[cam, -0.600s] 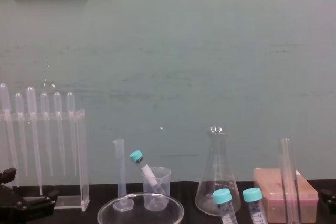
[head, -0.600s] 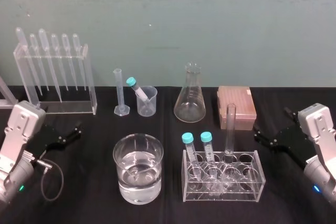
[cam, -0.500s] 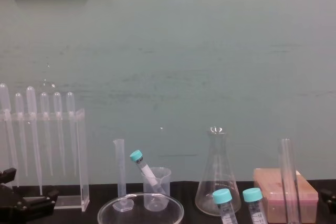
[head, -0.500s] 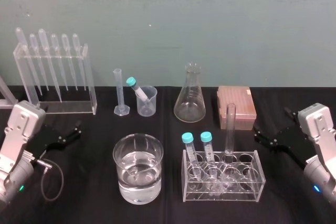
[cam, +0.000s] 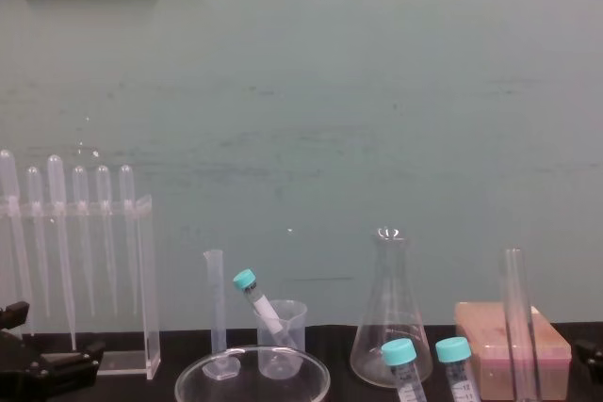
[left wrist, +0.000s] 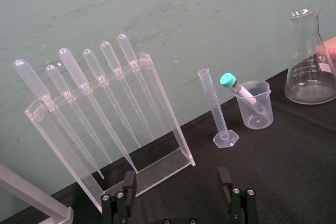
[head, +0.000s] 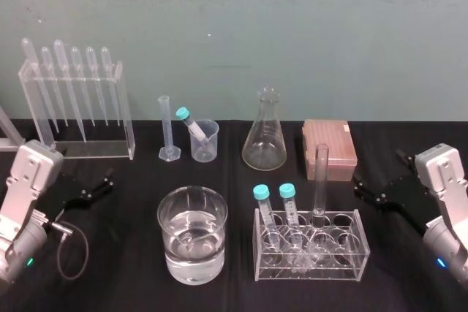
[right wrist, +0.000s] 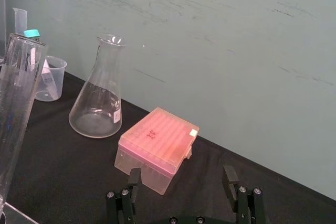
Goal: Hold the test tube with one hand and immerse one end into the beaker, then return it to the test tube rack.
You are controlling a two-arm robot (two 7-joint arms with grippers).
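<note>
**Desk:** Where is the test tube on your screens?

**Operator:** I have the test tube (head: 320,180) upright in the test tube rack (head: 344,264), third hole from the rack's left end. I can't tell which row. Two teal-capped tubes (head: 262,206) stand in the holes on its left. Nothing is touching it.

**Desk:** And the beaker?

**Operator:** The beaker (head: 167,242) sits just left of the rack, apart from it and partly full of clear liquid. Both stand near the front of the black table (head: 110,275).

**Desk:** What are your tools doing?

**Operator:** The right gripper (head: 365,188) is low at the table's right side. It is to the right of the rack, well short of the tube. On my right wrist feed its fingers (right wrist: 134,179) are spread wide with nothing between them, and they face the pink tip box (right wrist: 155,148) and the conical flask (right wrist: 100,98). That feed also catches the tube, large and close at one edge.

**Desk:** And the left?

**Operator:** The left gripper (head: 101,184) is low at the table's left side, well apart from the beaker. Its fingers (left wrist: 128,182) are also wide apart and empty. They face the pipette stand (left wrist: 157,103), with the graduated cylinder (left wrist: 215,108) and small cup-sized beaker (left wrist: 257,111) farther off.
</note>
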